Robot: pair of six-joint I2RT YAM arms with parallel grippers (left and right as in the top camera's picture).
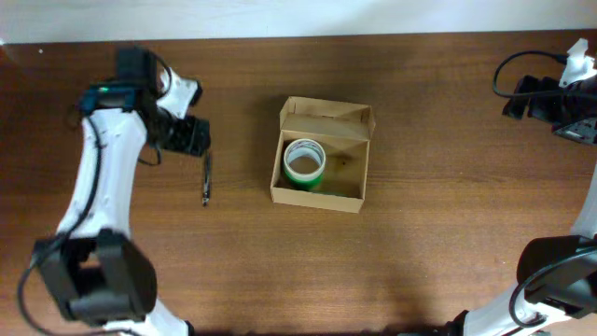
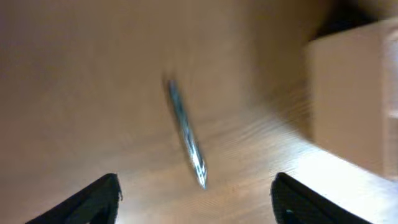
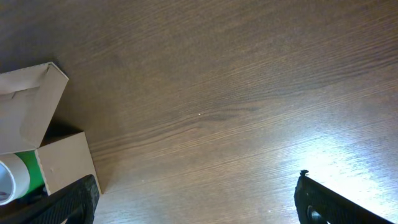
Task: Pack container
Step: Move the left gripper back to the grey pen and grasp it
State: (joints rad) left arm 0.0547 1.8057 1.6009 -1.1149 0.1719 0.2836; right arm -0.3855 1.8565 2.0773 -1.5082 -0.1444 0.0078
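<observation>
Container (image 1: 317,198) is seen open at the centre of the bench (image 1: 420,243), green tape roll (image 1: 304,164) inside. Left pincer (image 2: 196,205) is spread wide, empty, by a pen (image 2: 186,140); right pincer (image 3: 199,208) likewise gapes empty.

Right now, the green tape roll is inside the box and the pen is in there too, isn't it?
Not quite. The green tape roll is inside the box, but the pen is not. It lies on the table beside the box, apart from it. The overhead view shows this.
</observation>
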